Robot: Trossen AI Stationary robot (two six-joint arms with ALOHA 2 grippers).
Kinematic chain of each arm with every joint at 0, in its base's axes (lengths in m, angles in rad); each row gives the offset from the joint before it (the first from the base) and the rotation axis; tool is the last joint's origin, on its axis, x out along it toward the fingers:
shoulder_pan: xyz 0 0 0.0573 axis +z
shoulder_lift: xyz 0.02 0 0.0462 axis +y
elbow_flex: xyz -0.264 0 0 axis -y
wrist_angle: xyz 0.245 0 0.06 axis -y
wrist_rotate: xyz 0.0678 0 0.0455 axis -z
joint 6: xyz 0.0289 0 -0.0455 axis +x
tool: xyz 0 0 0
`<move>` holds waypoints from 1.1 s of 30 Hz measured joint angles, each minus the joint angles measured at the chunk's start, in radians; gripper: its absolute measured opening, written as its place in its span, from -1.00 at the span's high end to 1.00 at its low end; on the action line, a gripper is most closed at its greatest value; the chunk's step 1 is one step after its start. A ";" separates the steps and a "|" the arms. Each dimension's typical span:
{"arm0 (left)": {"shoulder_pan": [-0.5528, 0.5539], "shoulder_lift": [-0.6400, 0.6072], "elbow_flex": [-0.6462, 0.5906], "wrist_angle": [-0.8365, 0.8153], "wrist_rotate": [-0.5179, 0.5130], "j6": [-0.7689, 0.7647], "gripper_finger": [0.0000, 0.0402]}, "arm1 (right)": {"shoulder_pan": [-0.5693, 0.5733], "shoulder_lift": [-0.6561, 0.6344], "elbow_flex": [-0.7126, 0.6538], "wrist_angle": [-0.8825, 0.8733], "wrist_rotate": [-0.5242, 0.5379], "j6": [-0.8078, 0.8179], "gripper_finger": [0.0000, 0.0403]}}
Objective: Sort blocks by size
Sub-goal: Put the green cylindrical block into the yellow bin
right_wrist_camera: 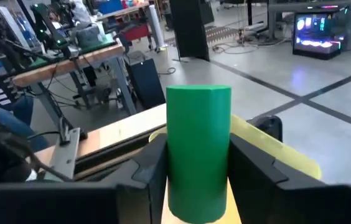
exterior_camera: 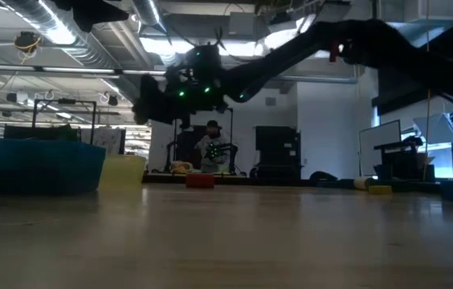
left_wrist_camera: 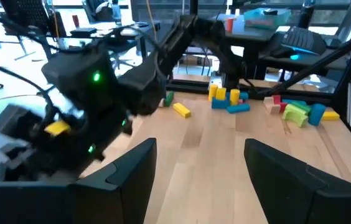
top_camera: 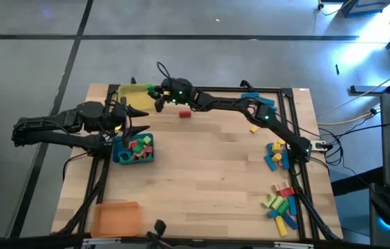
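My right gripper (top_camera: 155,97) reaches across to the table's far left and is shut on a green cylinder block (right_wrist_camera: 198,149), which hangs by the yellow tray (top_camera: 131,92). My left gripper (left_wrist_camera: 200,177) stands open and holds nothing, raised just beyond the blue tray (top_camera: 120,156), which holds several blocks (top_camera: 138,146). A red block (top_camera: 184,113) and a yellow block (top_camera: 254,128) lie alone on the table. More blocks (top_camera: 276,155) lie in heaps along the right edge (top_camera: 282,205). My right gripper pinches the green cylinder by its round side (right_wrist_camera: 174,163) between its two fingers (right_wrist_camera: 154,163). The fingers lie about level, pointing toward the far left corner, and cross the cylinder. One end of the cylinder (right_wrist_camera: 198,93) sticks out past the fingers. It is lifted clear of the table.
An orange tray (top_camera: 115,218) sits at the near left corner. The right arm (top_camera: 236,104) spans the far part of the table. Black frame rails (top_camera: 299,187) run along the table's sides. The wooden middle (top_camera: 209,166) is bare. A person (exterior_camera: 210,152) sits in the room behind.
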 joint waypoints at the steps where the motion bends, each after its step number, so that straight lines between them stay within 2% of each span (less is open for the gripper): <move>1: 0.000 0.000 0.000 0.000 0.000 0.001 -0.13 | 0.000 0.023 0.027 0.007 0.006 0.000 0.32; 10: 0.000 0.009 0.000 -0.005 0.000 0.022 -0.13 | 0.006 0.153 0.135 0.008 0.035 0.006 0.32; 19: 0.000 0.008 0.000 -0.007 0.000 0.030 -0.13 | 0.006 0.176 0.137 0.009 0.085 -0.040 0.32; 33: 0.000 0.008 0.000 -0.007 0.000 0.034 -0.13 | 0.006 0.208 0.137 0.039 0.077 -0.062 0.31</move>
